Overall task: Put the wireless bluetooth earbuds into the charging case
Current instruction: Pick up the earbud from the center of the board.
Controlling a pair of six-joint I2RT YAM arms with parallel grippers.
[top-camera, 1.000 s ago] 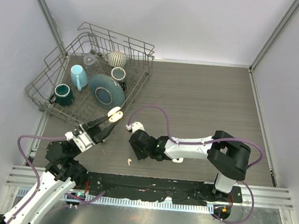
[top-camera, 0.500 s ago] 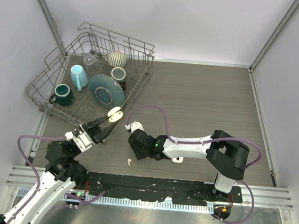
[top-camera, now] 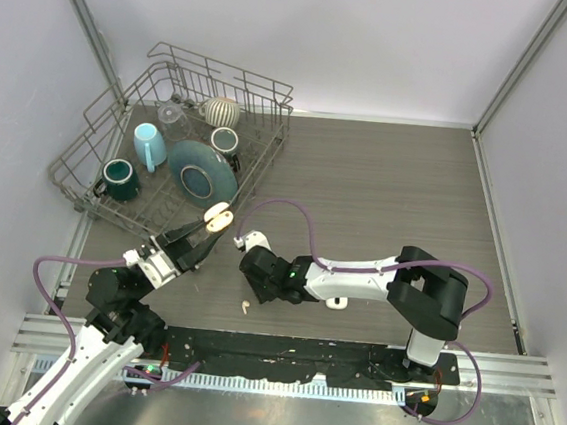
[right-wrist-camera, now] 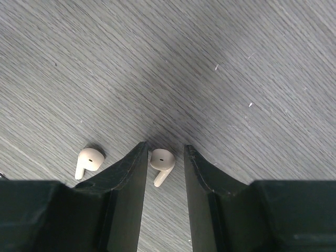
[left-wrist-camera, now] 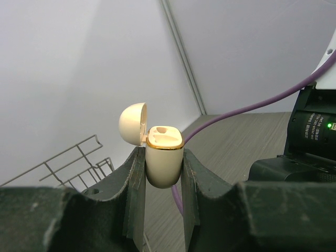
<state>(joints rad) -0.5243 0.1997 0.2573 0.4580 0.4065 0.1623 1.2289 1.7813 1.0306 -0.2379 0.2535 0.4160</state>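
My left gripper (left-wrist-camera: pixel 161 152) is shut on the cream charging case (left-wrist-camera: pixel 163 160), held up off the table with its lid (left-wrist-camera: pixel 132 122) hinged open and the gold-rimmed sockets showing. From above, the case (top-camera: pixel 220 216) hangs just in front of the rack. My right gripper (right-wrist-camera: pixel 165 148) points down at the table, its jaws open around one white earbud (right-wrist-camera: pixel 161 163) that lies flat between them. A second earbud (right-wrist-camera: pixel 88 160) lies just outside the left finger, and one earbud (top-camera: pixel 244 306) shows beside the right gripper (top-camera: pixel 256 288) in the top view.
A wire dish rack (top-camera: pixel 260 168) stands at the back left, holding a teal plate (top-camera: pixel 204 177), a teal mug (top-camera: pixel 119 179) and a light blue cup (top-camera: pixel 149 144). A purple cable (top-camera: pixel 284 208) arches over the right arm's wrist.
My right gripper's fingertips have stayed in place over the table. The left arm and the case have not moved.
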